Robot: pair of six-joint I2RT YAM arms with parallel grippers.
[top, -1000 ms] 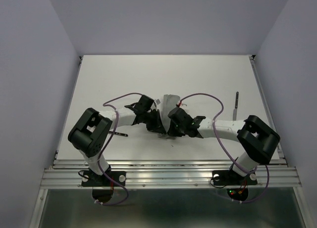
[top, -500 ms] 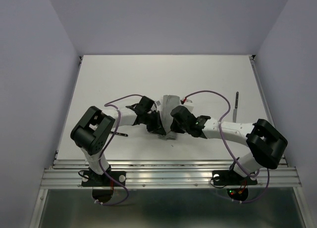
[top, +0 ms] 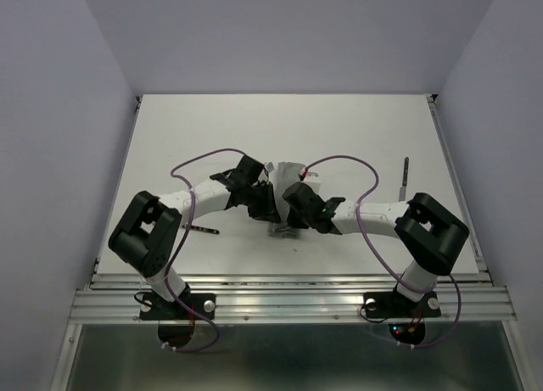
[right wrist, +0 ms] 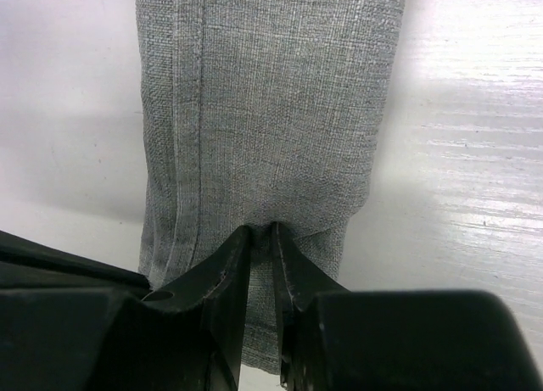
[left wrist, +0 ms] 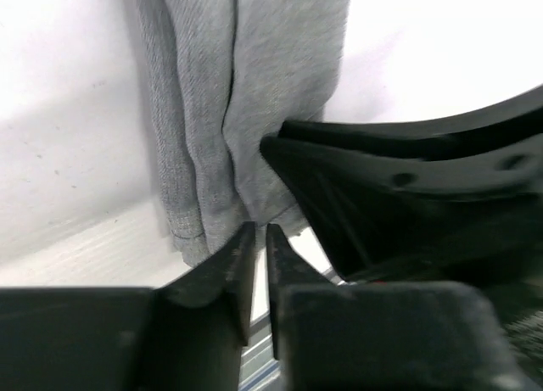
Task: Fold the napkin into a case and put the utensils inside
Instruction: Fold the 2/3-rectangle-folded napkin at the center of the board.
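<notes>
- Top view: the case [top: 289, 171] lies on the table [top: 212, 136]; left gripper [top: 265, 206] and right gripper [top: 293, 209] meet at its 6 o'clock end.
- Left wrist: jaws almost closed at case [left wrist: 254, 86] edge, grasp unclear.
- Right wrist: jaws pinch the case [right wrist: 271, 103].

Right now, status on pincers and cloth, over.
Left pincer a slit apart at end of folded grey cloth napkin, grip unclear. Right pincer pinching its fold. Slim metal utensil lies apart, far right.
</notes>
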